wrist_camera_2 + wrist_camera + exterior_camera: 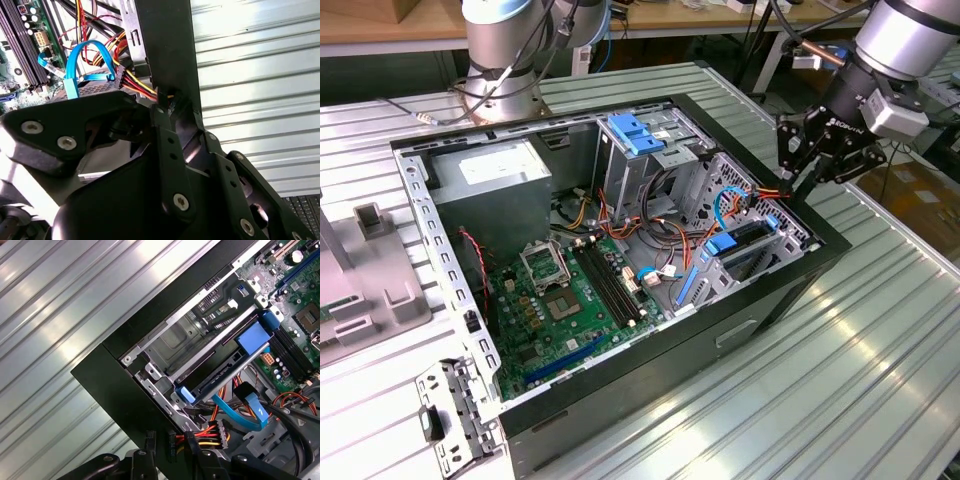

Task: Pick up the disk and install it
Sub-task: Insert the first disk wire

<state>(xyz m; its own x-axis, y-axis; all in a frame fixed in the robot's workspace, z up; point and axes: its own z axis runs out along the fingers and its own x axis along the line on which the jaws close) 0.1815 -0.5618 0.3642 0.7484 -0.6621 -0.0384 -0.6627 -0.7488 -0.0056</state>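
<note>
At the right edge of the exterior view, the black gripper [825, 150] hangs over the far right corner of the open computer case [650, 400], close above the case's black rim and a bundle of red, yellow and orange wires [772, 190]. The jaws are only part open, their two fingers pointing down on either side of the black connector at the end of the wires – in the second wrist view the fingertips [161, 112] sit right at the case wall beside the wire bundle.

The disk [748, 243] is already inside the case, seated on edge in the drive cage [765, 225] just below the gripper, its blue carrier tab facing up. In the first wrist view the disk [225, 371] lies along the bay as a dark slab with blue carrier ends, a blue flat cable [239, 416] curling off beside it.

Lower left of the cage, the green motherboard [565, 305] covers the case floor, with a grey power supply [490, 175] at the upper left. A second blue latch [635, 135] tops the upper bay. The case rests on a ribbed metal worktop [840, 370] – the arm's base [500, 60] stands behind it
</note>
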